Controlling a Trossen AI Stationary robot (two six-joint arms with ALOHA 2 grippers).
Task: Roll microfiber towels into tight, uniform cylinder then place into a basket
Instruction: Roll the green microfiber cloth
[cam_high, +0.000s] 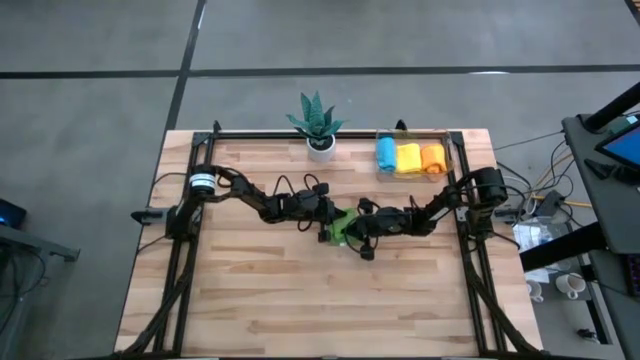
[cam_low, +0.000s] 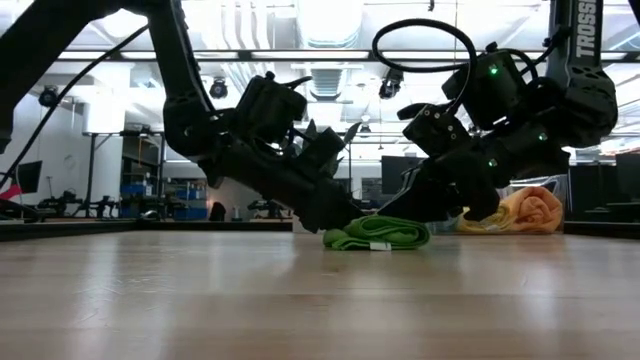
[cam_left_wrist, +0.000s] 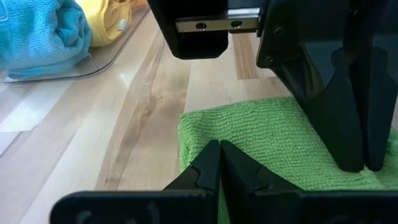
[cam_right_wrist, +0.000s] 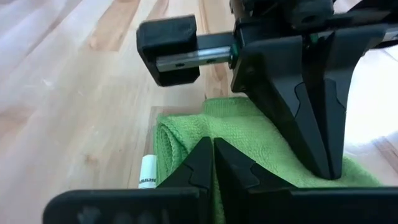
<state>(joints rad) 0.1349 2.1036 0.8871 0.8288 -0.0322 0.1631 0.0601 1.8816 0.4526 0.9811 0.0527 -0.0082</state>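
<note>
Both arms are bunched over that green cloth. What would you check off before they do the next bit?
1. Left gripper shut, on the green microfiber towel: ok.
2. Right gripper shut, on the same towel: ok.
3. Towel rolled into a tight cylinder: not ok, only one edge curled.
4. Clear plastic basket holds blue, yellow, orange rolls: ok.
5. Room in basket for another: cannot tell.

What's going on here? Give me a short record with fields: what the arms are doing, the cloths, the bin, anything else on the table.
left gripper: shut, tips pressed on the green towel at table centre
right gripper: shut, on the same towel from the opposite side
green towel: partly rolled, lying on the wooden table
basket: at the far right edge, holding blue, yellow and orange rolls side by side
potted plant: far edge, left of the basket
</note>
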